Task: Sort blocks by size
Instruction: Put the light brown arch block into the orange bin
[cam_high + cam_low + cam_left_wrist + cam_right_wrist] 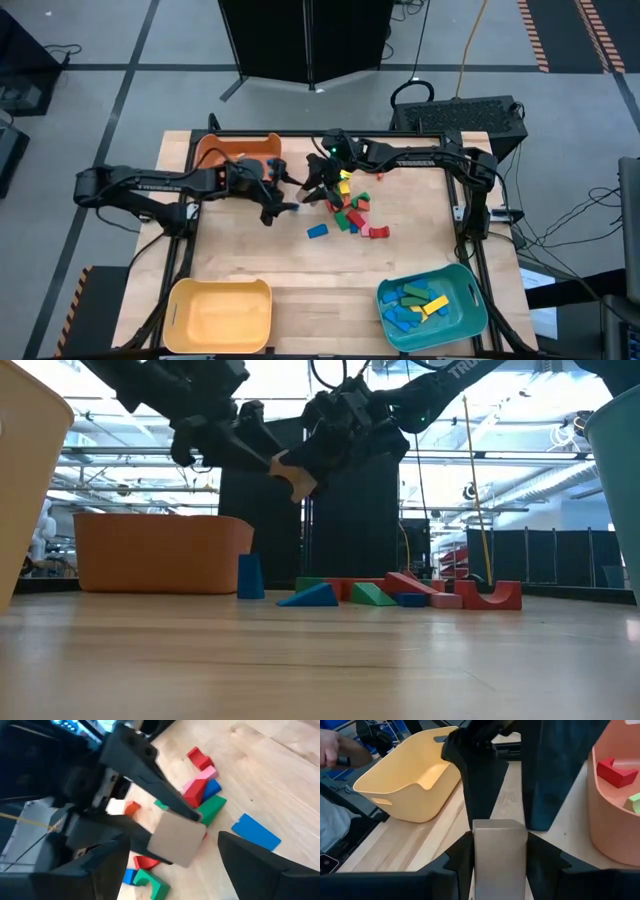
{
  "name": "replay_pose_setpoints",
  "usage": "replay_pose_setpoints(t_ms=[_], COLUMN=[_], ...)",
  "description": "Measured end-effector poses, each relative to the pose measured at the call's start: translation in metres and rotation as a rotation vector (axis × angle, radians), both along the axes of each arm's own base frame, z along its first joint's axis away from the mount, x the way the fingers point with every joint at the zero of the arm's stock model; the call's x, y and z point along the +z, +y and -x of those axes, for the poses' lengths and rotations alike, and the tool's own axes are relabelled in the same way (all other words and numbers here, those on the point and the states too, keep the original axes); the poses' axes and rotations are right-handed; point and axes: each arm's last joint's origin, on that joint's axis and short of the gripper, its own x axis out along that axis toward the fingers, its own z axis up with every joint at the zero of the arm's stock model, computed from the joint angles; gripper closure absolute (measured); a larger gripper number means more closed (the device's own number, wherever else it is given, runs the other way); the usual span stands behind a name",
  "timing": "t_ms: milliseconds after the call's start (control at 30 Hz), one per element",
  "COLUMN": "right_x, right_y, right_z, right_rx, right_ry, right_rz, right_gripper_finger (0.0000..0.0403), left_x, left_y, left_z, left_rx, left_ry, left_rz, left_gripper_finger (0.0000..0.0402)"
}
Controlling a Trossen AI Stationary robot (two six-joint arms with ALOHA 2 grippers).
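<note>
Desk (250,265): pale wood, both arms meeting over its far middle.

Bins: yellow bin (220,315) at the near left; teal bin (432,303) at the near right, already holding blue and yellow blocks; orange bin (237,152) at the far left, with a red block visible inside in the right wrist view.

Blocks (350,212): a loose heap of red, green and blue pieces lies on the desk just right of centre, with one blue piece (318,231) a little apart toward the near side.

Plain block (499,854): a bare-wood piece held in the air between the two claws, above the desk and beside the heap.

Right claw (499,851): closed on the plain block, fingers pressing its two sides.

Left claw (172,857): jaws spread wide on either side of the plain block, not touching it as far as I can tell.

Step in hand, as I judge it: a handover. To do it well, the holding claw should keep firm until the other has clearly closed or cleared, then carry the block above the bin's rim before letting go.
</note>
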Motion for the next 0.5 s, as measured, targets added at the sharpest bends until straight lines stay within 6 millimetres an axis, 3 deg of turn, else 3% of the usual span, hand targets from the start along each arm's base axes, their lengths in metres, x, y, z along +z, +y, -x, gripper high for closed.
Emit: replay_pose_setpoints(t_ms=[200,500], right_x=[0.0,-0.0003], right_y=[0.0,0.0], right_z=[0.0,0.0002], right_rx=[0.001,0.004], right_ry=[-0.001,-0.002], right_rz=[0.004,0.009], right_gripper_finger=[0.0269,0.0269], left_x=[-0.0074,-0.0086], left_y=[-0.0004,0.0006], left_z=[-0.0053,-0.0102], left_rx=[-0.081,-0.078], left_ry=[0.033,0.008], left_rz=[-0.06,-0.066], left_gripper_finger=[0.0107,0.0173])
